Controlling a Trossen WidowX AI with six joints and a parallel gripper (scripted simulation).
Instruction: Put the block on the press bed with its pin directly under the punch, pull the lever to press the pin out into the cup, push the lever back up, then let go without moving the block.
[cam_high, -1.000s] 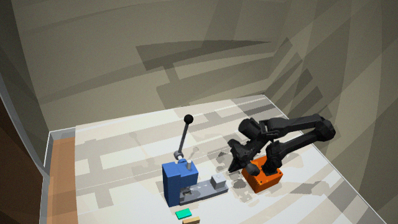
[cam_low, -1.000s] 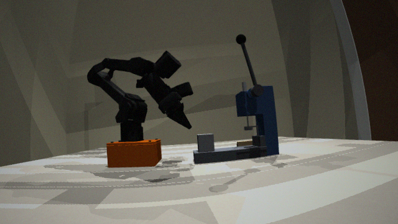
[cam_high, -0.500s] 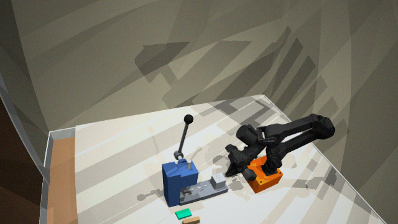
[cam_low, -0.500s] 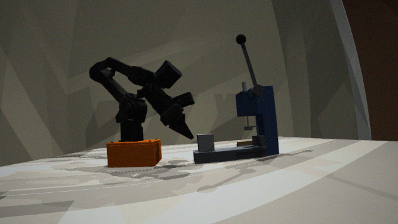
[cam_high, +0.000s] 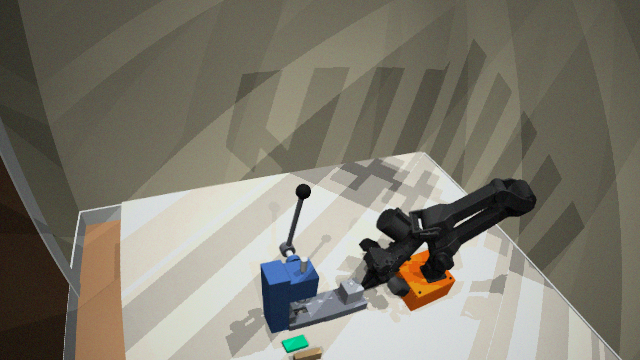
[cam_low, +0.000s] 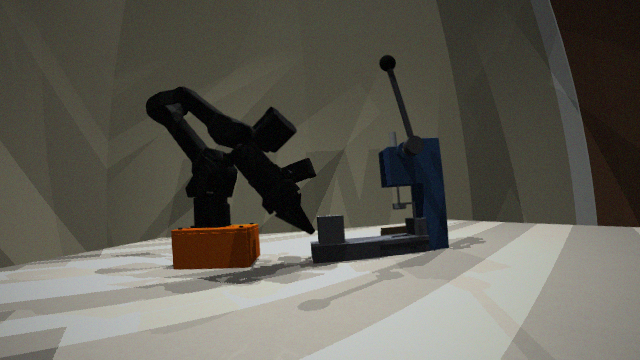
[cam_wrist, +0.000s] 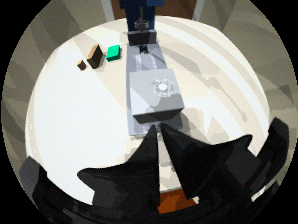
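The grey block (cam_high: 351, 291) (cam_low: 331, 229) (cam_wrist: 144, 97) stands on the near end of the press bed (cam_high: 327, 312) (cam_low: 370, 248) (cam_wrist: 132, 65), the end towards the arm. A pale round pin end shows in its top in the wrist view. The punch (cam_low: 398, 196) hangs over the far part of the bed, well away from the block. The lever (cam_high: 296, 220) (cam_low: 401, 102) stands up, leaning slightly, with a black ball on top. My gripper (cam_high: 366, 286) (cam_low: 313, 232) (cam_wrist: 157, 127) is shut and empty, its tips low, just short of the block's near face. I cannot make out the cup.
The blue press body (cam_high: 275, 300) (cam_low: 434, 200) (cam_wrist: 142, 37) rises at the bed's far end, with a dark upright stop (cam_low: 416, 226) before it. Beside the bed lie a green piece (cam_high: 295, 343) (cam_wrist: 113, 52), a brown piece (cam_high: 307, 354) (cam_wrist: 94, 56) and a small tan piece (cam_wrist: 81, 65).
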